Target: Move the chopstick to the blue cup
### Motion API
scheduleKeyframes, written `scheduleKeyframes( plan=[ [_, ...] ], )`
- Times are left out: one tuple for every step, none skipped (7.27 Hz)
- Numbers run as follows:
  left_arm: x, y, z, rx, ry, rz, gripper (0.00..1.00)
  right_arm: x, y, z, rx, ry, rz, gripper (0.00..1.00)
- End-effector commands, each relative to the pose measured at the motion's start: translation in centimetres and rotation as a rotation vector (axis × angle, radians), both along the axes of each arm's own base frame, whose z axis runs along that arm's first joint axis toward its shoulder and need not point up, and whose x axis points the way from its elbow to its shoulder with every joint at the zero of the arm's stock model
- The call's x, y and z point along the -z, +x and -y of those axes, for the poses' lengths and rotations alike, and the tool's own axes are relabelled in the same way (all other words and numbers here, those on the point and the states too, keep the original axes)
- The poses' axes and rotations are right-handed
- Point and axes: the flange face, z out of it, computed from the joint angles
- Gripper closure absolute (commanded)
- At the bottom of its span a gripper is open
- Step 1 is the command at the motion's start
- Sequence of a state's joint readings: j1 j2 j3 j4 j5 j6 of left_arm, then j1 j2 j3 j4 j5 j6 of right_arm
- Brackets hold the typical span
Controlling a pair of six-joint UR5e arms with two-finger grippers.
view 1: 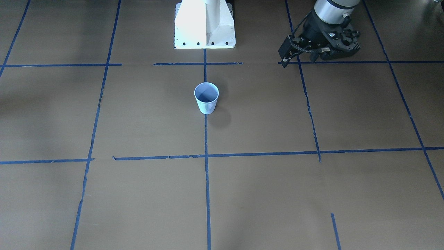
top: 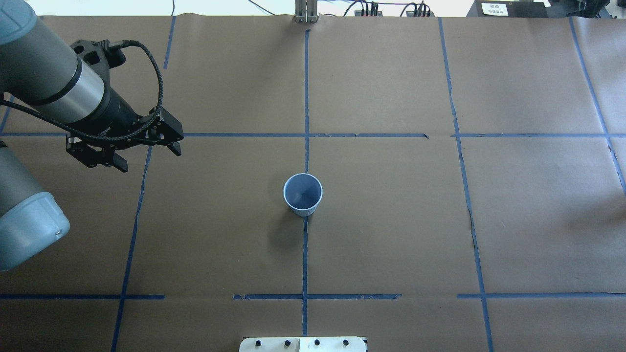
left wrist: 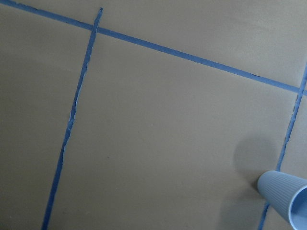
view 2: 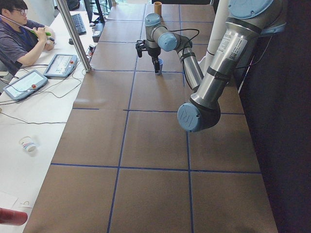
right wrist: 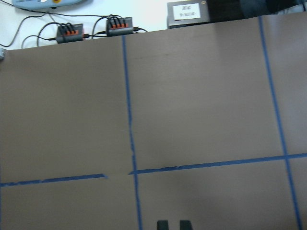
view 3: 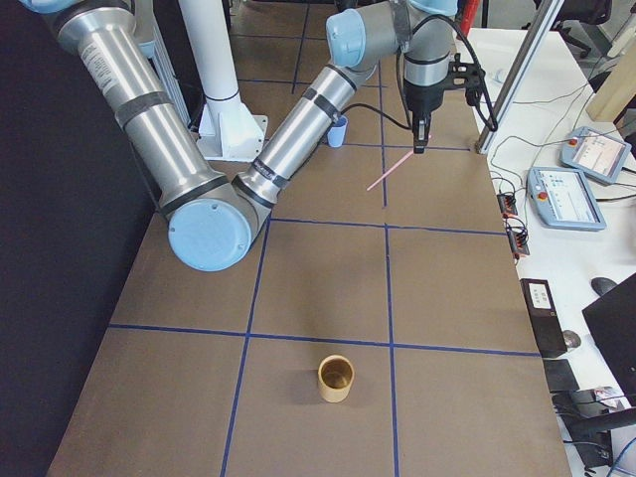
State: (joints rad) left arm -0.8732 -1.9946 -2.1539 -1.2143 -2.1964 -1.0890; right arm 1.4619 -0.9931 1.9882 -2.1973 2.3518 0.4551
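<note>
Well apart from chopstick (view 3: pixel 393 170) stands a tan cup (view 3: pixel 336 379)

Evenly and softly lit from above, moderately bright. Blown out to white on the robot base (view 1: pixel 204 24) and beyond the far edge of the table (top: pixel 391 73). Only a faint, soft-edged shadow beside the blue cup (view 1: pixel 206 98). Slightly soft in wrist views.

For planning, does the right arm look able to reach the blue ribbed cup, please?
Probably yes: the right end effector, gripping a pink chopstick, hangs free; the left end effector sits well off the blue ribbed cup.
</note>
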Motion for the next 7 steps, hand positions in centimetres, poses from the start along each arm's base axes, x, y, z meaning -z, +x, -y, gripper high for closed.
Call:
scheduleKeyframes(
  plan=[
    [-4.5,-3.9,2.1,-0.063,0.089,0.057,0.00,7.6,-11.3,-0.8,-0.045,0.042,0.092,1.00],
    [-6.5,-6.1,3.4,-0.077,0.114,0.081,0.00,11.2,-16.9,-2.0,-0.057,0.086,0.108,1.00],
    [-8.6,-8.0,4.4,-0.108,0.143,0.105,0.00,14.3,-21.5,-3.6,-0.083,0.136,0.139,1.00],
    [-10.6,-9.9,5.4,-0.128,0.163,0.127,0.00,16.4,-25.5,-5.3,-0.083,0.219,0.147,1.00],
    [-13.0,-12.5,6.4,-0.156,0.189,0.151,0.00,18.4,-29.1,-7.1,-0.068,0.266,0.143,1.00],
    [-15.8,-14.5,7.1,-0.195,0.201,0.172,0.00,19.2,-32.6,-9.0,-0.070,0.305,0.121,1.00],
    [-17.8,-16.7,8.0,-0.210,0.210,0.186,0.00,19.4,-36.0,-10.9,-0.073,0.352,0.092,1.00]
  ],
)
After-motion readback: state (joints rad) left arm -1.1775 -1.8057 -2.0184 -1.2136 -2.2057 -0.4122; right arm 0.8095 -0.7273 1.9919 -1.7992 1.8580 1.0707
